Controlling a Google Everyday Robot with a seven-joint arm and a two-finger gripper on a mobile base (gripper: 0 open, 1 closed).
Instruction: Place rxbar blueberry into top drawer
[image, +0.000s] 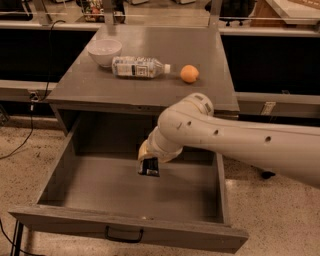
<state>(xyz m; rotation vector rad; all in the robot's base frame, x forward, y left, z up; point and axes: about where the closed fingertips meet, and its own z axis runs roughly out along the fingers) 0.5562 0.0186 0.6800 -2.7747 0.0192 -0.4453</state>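
The top drawer (60, 170) is pulled wide open below the grey table, its dark handle (123, 234) on the front panel. My gripper (149, 166) hangs inside the drawer, a little above its floor near the middle. It is shut on the rxbar blueberry (149, 168), a small dark bar held upright, its lower end just above the drawer floor. My white arm (235, 142) comes in from the right and hides the drawer's back right part.
On the tabletop (200, 45) stand a white bowl (104, 51), a clear plastic bottle lying on its side (137, 66) and an orange (189, 73). Cables hang at the left (30, 115). The floor is speckled.
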